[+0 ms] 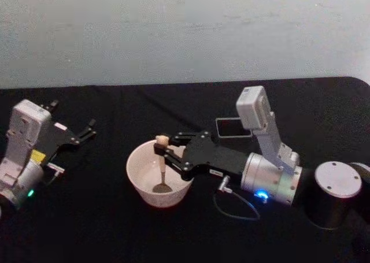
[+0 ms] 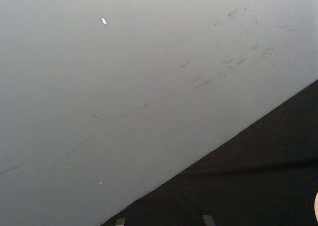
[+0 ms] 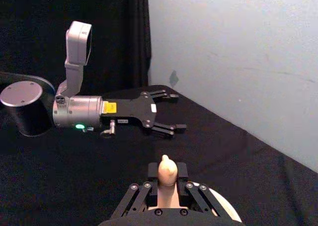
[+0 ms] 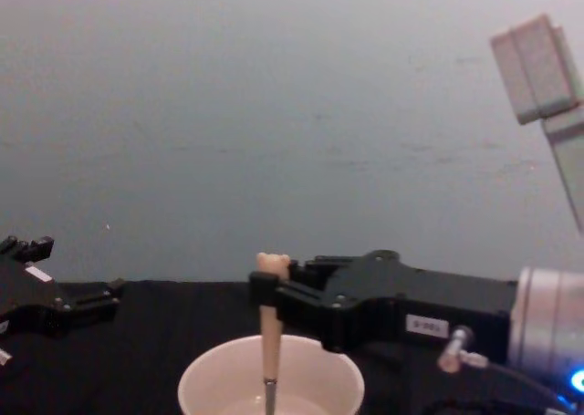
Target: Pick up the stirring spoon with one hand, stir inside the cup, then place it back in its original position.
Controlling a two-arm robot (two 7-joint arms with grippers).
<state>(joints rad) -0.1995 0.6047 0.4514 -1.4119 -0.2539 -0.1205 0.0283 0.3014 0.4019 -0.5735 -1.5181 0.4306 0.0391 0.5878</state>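
Observation:
The cream-white cup stands on the black table in front of me. The stirring spoon stands upright in it, metal bowl at the cup's bottom and bear head on top. My right gripper reaches in from the right, shut on the spoon's beige handle just under the bear head, above the cup. My left gripper is held open above the table at the far left, well apart from the cup.
A dark grey square-sided holder stands behind the right gripper. A thin cable loops off the right wrist onto the table. The pale wall rises past the table's far edge.

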